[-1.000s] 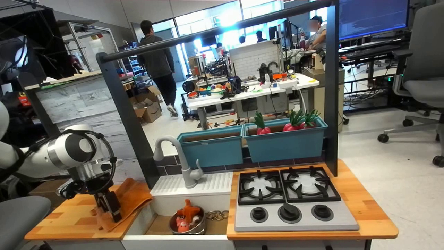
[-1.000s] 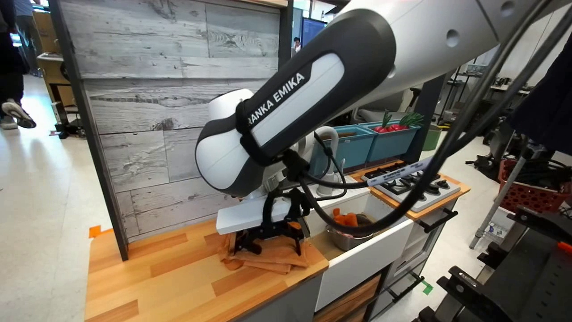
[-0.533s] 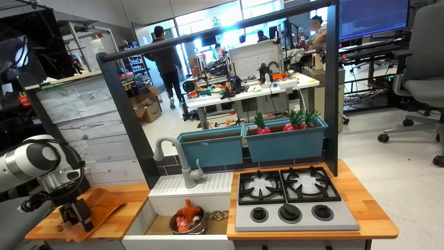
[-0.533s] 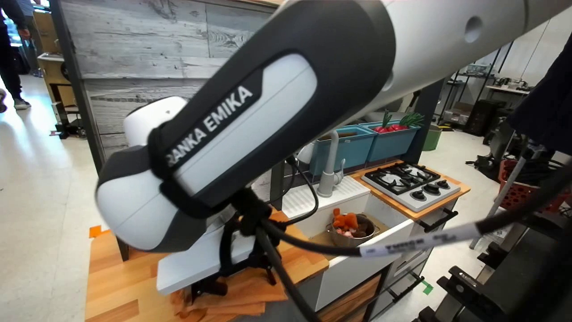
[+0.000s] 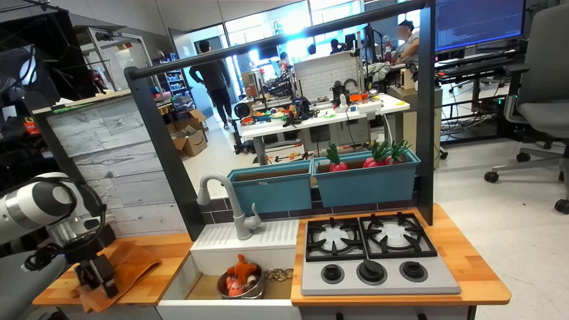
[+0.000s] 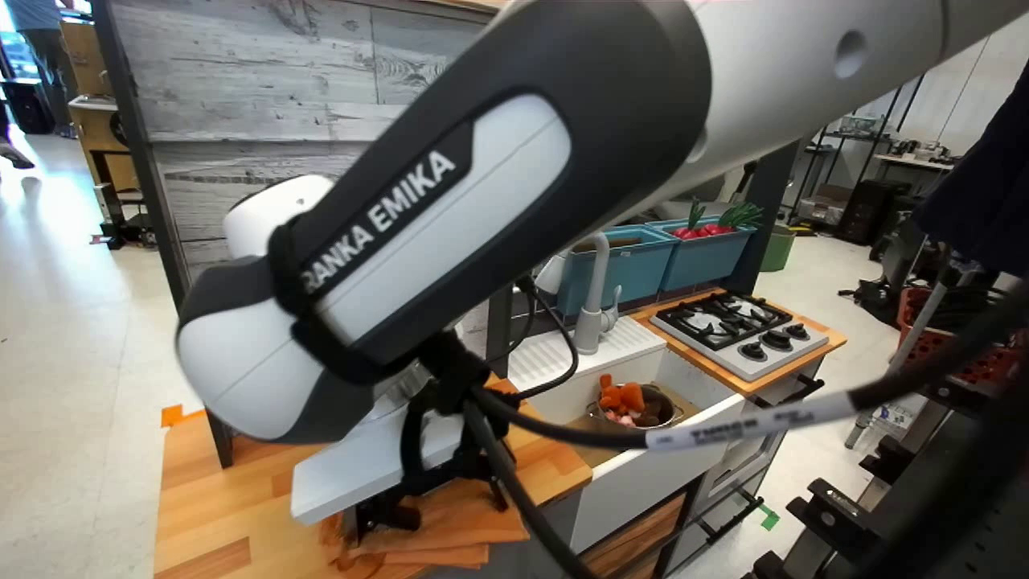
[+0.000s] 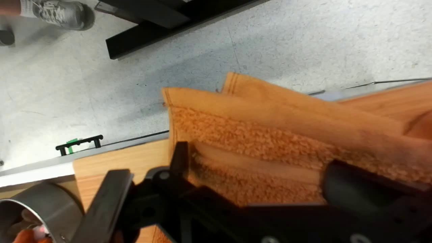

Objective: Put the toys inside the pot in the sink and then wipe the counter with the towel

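Note:
My gripper (image 7: 258, 165) is open, its jaws wide apart and pressed down on the orange towel (image 7: 249, 135); bare towel shows between the fingers. In an exterior view, the towel (image 5: 131, 266) lies creased on the wooden counter (image 5: 166, 242) left of the sink, a corner hanging past the front edge. The arm hides part of it in an exterior view, where folded layers of towel (image 6: 458, 531) show below the gripper. Inside the white sink (image 5: 229, 303) stands the steel pot (image 5: 257, 291), holding the orange and red toys (image 5: 242, 271).
A grey faucet (image 5: 240, 222) rises behind the sink, and a metal chain (image 5: 278, 275) lies beside the pot. The stovetop (image 5: 342, 284) is to the right. A grey wood panel (image 5: 129, 191) and a dark post (image 5: 162, 151) stand behind the counter.
Over the first half second my gripper slid away from the sink along the counter, toward its front edge, and the towel travelled with it. Since then both have barely shifted.

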